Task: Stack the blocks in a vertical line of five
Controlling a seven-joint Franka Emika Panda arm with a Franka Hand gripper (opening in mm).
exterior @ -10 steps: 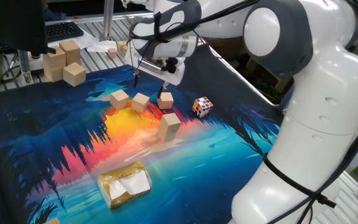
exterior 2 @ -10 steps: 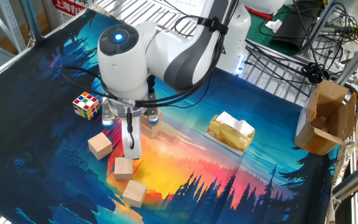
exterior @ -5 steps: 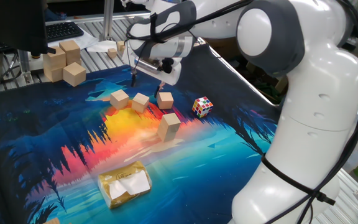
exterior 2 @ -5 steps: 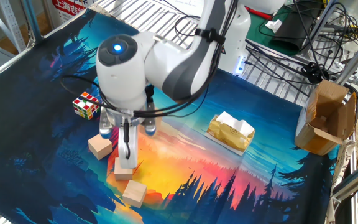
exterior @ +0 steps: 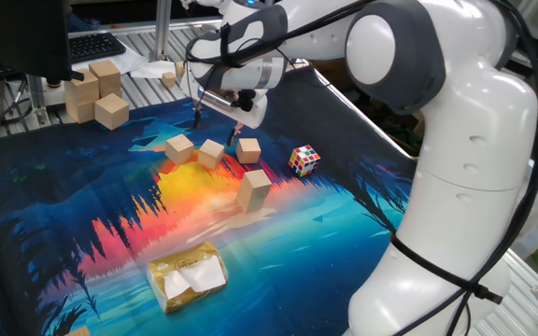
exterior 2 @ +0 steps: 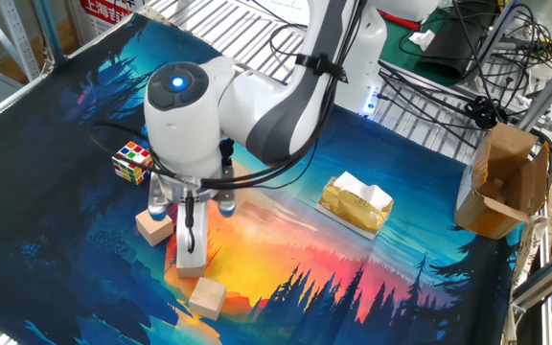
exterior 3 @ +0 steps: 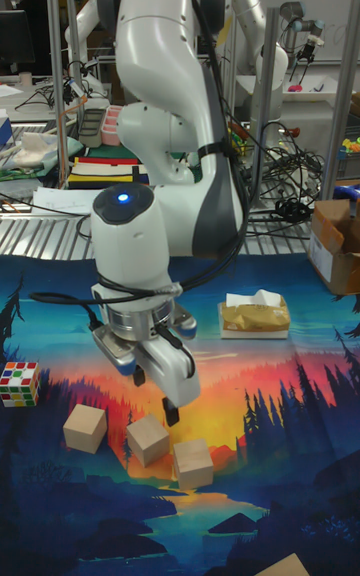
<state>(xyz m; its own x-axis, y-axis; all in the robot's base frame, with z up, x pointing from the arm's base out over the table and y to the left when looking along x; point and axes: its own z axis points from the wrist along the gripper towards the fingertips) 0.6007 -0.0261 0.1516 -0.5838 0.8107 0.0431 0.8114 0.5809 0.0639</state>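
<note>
White robot arm bends low, pincer [exterior: 218, 118] pointing down, fingers spread and empty, hovering above three small light-tan wooden cubes [exterior: 211, 153] on the tabletop [exterior: 82, 233].

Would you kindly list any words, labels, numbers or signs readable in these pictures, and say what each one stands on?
Red-and-white sign at the top edge of the other fixed view: red characters, cropped and too blurred to read.
Yellow packet on the mat: no print legible.
Cardboard box at the table's edge: no readable text.
Puzzle cube, wooden blocks and end effector: no lettering visible.
</note>
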